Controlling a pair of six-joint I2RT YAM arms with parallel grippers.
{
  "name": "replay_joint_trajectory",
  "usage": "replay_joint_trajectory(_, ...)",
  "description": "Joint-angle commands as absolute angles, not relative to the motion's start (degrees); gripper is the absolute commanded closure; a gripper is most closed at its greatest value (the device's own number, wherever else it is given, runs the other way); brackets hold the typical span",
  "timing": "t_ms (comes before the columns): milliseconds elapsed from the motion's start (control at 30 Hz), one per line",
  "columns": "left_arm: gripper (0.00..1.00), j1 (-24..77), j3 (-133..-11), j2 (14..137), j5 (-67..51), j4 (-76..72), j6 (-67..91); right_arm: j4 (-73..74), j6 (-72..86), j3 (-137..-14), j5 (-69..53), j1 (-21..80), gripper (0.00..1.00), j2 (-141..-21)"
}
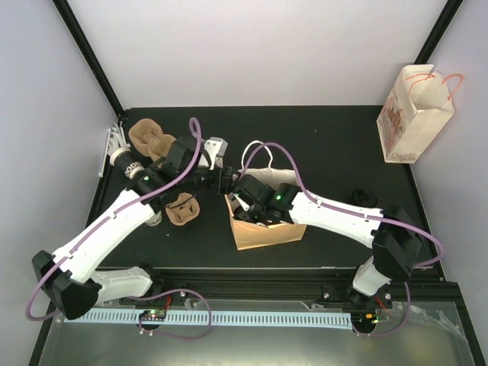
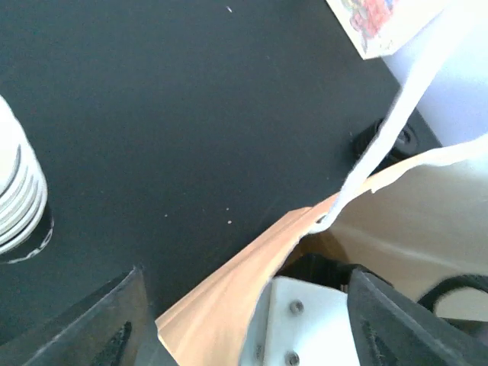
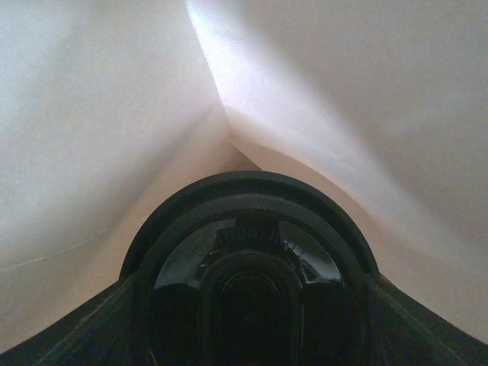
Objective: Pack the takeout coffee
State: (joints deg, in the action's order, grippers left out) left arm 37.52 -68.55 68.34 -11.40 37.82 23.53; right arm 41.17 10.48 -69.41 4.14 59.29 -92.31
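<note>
A brown paper bag (image 1: pixel 267 232) with white handles stands open in the middle of the table. My right gripper (image 1: pixel 248 204) is down inside it, shut on a takeout coffee cup, of which only the round black lid (image 3: pixel 252 282) shows against the bag's inner walls (image 3: pixel 91 114). My left gripper (image 1: pixel 223 180) is at the bag's left rim. Its jaws stand wide apart, with the bag's rim (image 2: pixel 229 297) between them. A stack of white cups (image 1: pixel 126 162) with a dark band lies at the far left.
Two brown pulp carriers lie at the left, one at the back (image 1: pixel 149 137) and one by the bag (image 1: pixel 183 207). A coil of black cable (image 1: pixel 364 197) sits to the right of the bag. A printed white paper bag (image 1: pixel 415 114) stands at the back right corner.
</note>
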Motion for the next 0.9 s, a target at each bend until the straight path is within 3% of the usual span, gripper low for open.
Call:
replay_joint_trajectory(0, 0.19, 39.6, -69.2, 60.1, -9.9, 37.5, 20.7, 45.8, 11.1, -62.9, -3.0, 58.8, 0.59, -103.3)
replay_joint_trajectory(167, 0.06, 39.5, -65.9, 51.7, -4.5, 36.5, 20.1, 45.4, 11.4, -61.3, -5.0, 58.7, 0.58, -105.1)
replay_joint_trajectory(500, 0.05, 39.5, -60.6, 42.8, -2.1, 37.3, 18.8, 41.0, 14.4, -57.5, -9.8, 56.8, 0.57, -104.2)
replay_joint_trajectory(867, 0.05, 39.5, -58.7, 41.2, -2.4, 37.7, 18.6, 36.4, 17.3, -52.3, -10.5, 55.8, 0.56, -101.8)
